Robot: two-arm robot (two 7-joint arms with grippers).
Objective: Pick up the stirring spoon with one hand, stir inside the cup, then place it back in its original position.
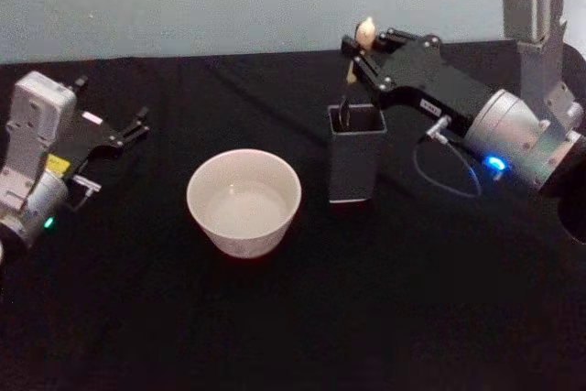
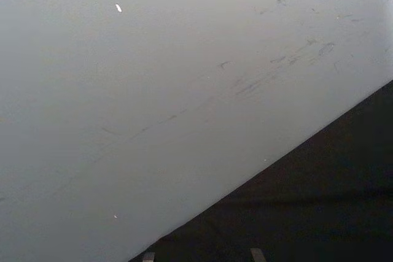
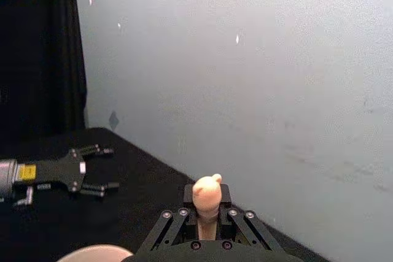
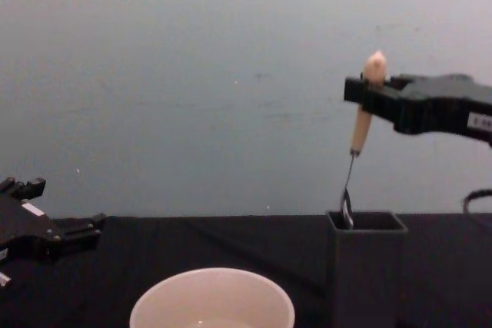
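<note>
The spoon (image 4: 359, 130) is held by the closed right gripper (image 4: 367, 88) over the holder (image 4: 367, 266); stirring the cup (image 1: 244, 203) is judged ahead; left gripper (image 1: 143, 124) parked open

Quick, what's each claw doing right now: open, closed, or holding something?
Left claw: open, holding nothing.
Right claw: closed on the stirring spoon, gripping its handle.

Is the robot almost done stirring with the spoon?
Hard to say. The right gripper is shut on the stirring spoon, so the grab is done. The spoon's bowl sits at the mouth of the dark holder, beside the cup. These views cannot tell whether stirring has happened; if not, stirring and putting back are left. The left gripper is parked, open.
</note>
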